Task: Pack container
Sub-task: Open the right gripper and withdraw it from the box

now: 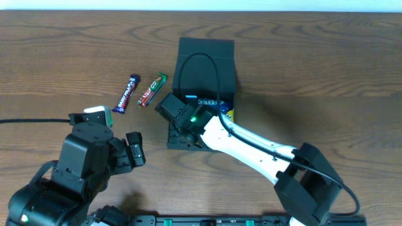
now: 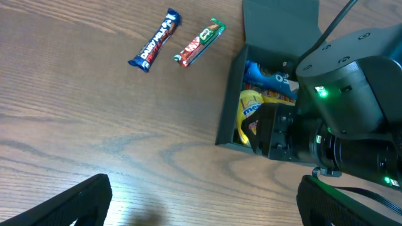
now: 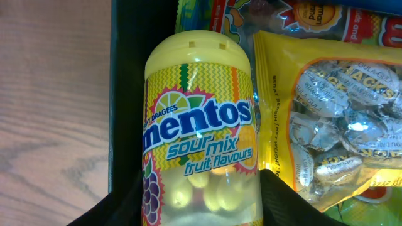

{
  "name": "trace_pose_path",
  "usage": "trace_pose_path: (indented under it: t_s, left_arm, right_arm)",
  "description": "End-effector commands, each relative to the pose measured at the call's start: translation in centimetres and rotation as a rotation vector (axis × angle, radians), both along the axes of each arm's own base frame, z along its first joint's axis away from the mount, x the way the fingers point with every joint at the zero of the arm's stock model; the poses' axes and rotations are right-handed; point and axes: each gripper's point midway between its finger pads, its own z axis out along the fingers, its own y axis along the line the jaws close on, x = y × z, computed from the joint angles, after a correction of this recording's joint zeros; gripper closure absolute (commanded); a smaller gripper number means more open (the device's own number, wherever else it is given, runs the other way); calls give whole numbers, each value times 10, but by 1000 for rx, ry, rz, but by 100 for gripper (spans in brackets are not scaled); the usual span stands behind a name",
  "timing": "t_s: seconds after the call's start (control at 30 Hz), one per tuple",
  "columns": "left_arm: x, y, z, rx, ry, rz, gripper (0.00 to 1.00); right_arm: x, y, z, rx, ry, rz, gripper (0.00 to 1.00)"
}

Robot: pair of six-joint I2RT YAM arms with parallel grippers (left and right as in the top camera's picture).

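My right gripper (image 3: 200, 194) is down in the open container (image 2: 230, 107), clamped on a Mentos bottle (image 3: 198, 119).

The wooden table (image 1: 314, 63) carries the dark teal container near its middle, flap lid folded open on the far side. My left gripper (image 2: 201, 213) hovers over bare wood nearby, fingers wide apart. Inside the box the yellow bottle lies against one wall with a yellow candy bag (image 3: 339, 107) just beside it. A blue chocolate bar (image 1: 129, 93) and a red-green bar (image 1: 152, 89) lie outside, near the box.

Mentos bottle (image 3: 198, 125) sits between the fingers (image 3: 292, 204) of the right gripper (image 3: 201, 179), inside the container (image 3: 129, 69); sweets bag (image 3: 339, 119) just right of them, container wall left.
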Motion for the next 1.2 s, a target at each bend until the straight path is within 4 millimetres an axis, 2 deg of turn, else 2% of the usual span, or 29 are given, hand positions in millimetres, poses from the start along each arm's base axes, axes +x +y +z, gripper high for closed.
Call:
trace_pose_path:
  t_s: [0.0,0.13,0.27,0.5,0.6,0.63,0.7,0.8,0.87,0.93,1.03,1.17]
  left_arm:
    - [0,1,2,7,-5,-8,5]
    - [0,1,2,7,-5,-8,5]
    - [0,1,3,7,-5,-8,5]
    - [0,1,2,7,-5,-8,5]
    - [0,1,2,7,-5,-8,5]
    - [0,1,2,7,-4,-8,5]
    - [0,1,2,7,-4,-8,5]
    - [0,1,2,7,-4,-8,5]
    - [0,1,2,7,-4,-8,5]
    - [0,1,2,7,-4,-8,5]
    - [0,1,2,7,-5,-8,5]
    - [0,1,2,7,-4,-8,5]
  right_arm:
    - [10,0,-1,-15,-52,-55,99]
    - [12,0,1,-24,-78,-71,98]
    - [4,2,-4,-36,-69,-53,98]
    - [-19,7,-41,-102,-12,-3,98]
    - [-23,10,-49,-108,4,7,98]
    - [-23,10,-50,-107,4,8,80]
    - [-23,10,-50,-108,5,7,36]
    - [-26,9,-48,-106,19,10,18]
    - [-25,10,-39,-83,14,9,17]
    - [-23,12,-20,-49,-15,8,17]
    - [-13,12,24,10,-119,24,18]
    - [-11,8,85,113,-222,52,28]
